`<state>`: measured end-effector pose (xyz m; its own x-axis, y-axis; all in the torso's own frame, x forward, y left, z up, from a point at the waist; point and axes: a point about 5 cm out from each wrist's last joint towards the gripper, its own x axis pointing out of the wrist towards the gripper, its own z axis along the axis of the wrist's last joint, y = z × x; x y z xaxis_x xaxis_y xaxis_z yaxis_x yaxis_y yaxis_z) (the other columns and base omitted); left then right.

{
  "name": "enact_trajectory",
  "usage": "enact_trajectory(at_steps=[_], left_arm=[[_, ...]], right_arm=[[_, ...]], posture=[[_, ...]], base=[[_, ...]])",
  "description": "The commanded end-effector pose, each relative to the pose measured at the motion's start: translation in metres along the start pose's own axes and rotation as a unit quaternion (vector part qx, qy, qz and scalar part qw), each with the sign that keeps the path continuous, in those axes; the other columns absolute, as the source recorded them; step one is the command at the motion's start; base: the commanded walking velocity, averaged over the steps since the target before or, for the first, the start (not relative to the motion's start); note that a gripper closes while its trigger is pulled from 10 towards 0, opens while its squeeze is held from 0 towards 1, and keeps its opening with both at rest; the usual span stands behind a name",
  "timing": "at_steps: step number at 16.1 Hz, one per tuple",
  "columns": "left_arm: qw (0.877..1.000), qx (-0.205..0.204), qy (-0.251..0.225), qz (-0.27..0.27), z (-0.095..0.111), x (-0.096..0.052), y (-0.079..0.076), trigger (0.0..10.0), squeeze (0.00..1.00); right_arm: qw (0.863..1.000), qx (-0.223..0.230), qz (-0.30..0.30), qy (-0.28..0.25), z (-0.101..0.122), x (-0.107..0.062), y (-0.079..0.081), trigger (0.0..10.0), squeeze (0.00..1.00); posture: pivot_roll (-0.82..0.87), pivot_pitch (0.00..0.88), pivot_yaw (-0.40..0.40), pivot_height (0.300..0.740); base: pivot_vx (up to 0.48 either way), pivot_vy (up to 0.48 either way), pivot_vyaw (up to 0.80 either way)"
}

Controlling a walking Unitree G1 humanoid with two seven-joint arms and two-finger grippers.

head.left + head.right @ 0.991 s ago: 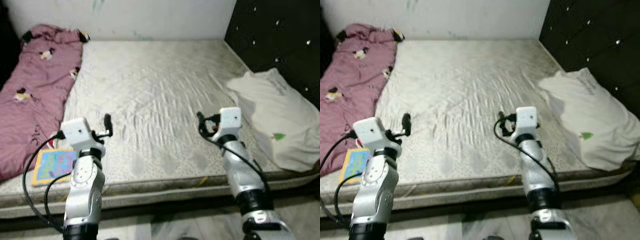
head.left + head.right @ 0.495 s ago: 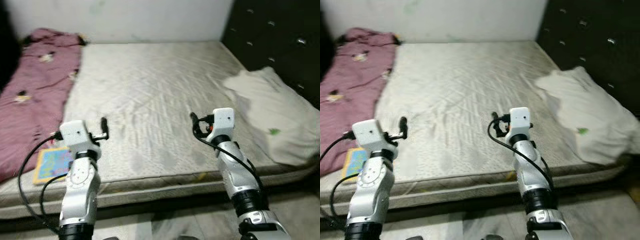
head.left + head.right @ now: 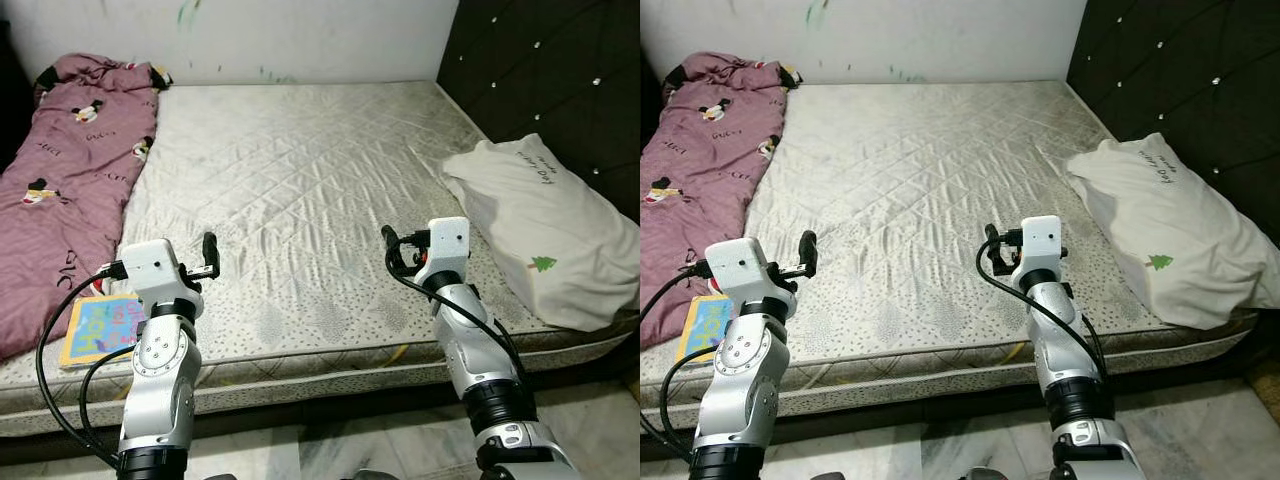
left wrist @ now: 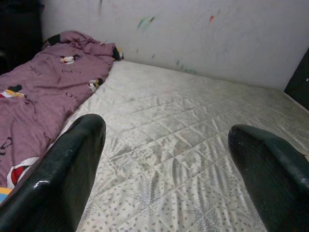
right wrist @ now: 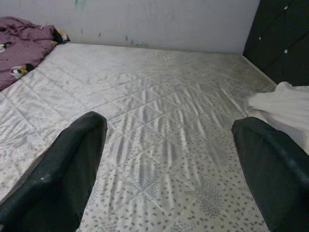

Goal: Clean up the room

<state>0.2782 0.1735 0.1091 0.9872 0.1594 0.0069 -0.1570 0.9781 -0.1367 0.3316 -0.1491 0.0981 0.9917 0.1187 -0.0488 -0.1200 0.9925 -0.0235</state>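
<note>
A bare quilted mattress (image 3: pixel 300 160) lies before me. A crumpled mauve blanket (image 3: pixel 70 160) with cartoon prints runs along its left side. A white pillow (image 3: pixel 540 230) rests at the right edge against the dark headboard. A colourful flat book (image 3: pixel 100 328) lies at the near left corner, partly behind my left arm. My left gripper (image 3: pixel 209 254) is held over the mattress's near left part, open, with nothing between its fingers (image 4: pixel 72 169). My right gripper (image 3: pixel 389 241) is raised over the near right part, open too, fingers (image 5: pixel 72 164) wide apart and empty.
A white wall with paint marks (image 3: pixel 250 40) closes the far side. A dark tufted headboard (image 3: pixel 560 80) stands on the right. Pale tiled floor (image 3: pixel 380 455) shows below the mattress's front edge. The blanket also appears in the left wrist view (image 4: pixel 38 87).
The head view swayed and was blurred; it is sharp now and framed slightly differently. Both arms keep the same raised pose with open fingers. Nothing on the bed has moved.
</note>
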Motion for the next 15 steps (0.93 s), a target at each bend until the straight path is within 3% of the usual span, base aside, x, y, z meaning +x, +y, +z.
enact_trajectory(at_steps=[1, 3, 13, 15], left_arm=[[1.000, -0.003, -0.001, -0.002, -0.0003, -0.0001, -0.0001, 10.0, 0.00], [1.000, -0.008, 0.000, -0.002, -0.0006, 0.0000, -0.0002, 10.0, 0.00], [1.000, -0.015, -0.002, 0.005, 0.0005, 0.0006, 0.0001, 10.0, 0.00], [1.000, -0.010, -0.003, 0.008, 0.0004, 0.0002, 0.0002, 10.0, 0.00]], right_arm=[[1.000, 0.000, 0.000, -0.001, 0.0012, 0.0016, 0.0000, 10.0, 0.00], [1.000, 0.000, 0.000, -0.001, 0.0013, 0.0019, 0.0000, 10.0, 0.00], [1.000, -0.002, 0.002, 0.001, 0.0017, 0.0033, -0.0001, 10.0, 0.00], [1.000, -0.002, 0.003, 0.001, 0.0015, 0.0033, -0.0001, 10.0, 0.00]], posture=[[0.01, 0.000, -0.024, 0.740], [0.01, 0.000, -0.023, 0.740], [0.01, 0.000, -0.028, 0.740], [0.01, 0.000, -0.028, 0.740]], base=[[0.307, 0.368, -0.80], [0.289, 0.383, -0.68], [0.269, 0.398, 0.00], [0.000, 0.133, 0.00]])
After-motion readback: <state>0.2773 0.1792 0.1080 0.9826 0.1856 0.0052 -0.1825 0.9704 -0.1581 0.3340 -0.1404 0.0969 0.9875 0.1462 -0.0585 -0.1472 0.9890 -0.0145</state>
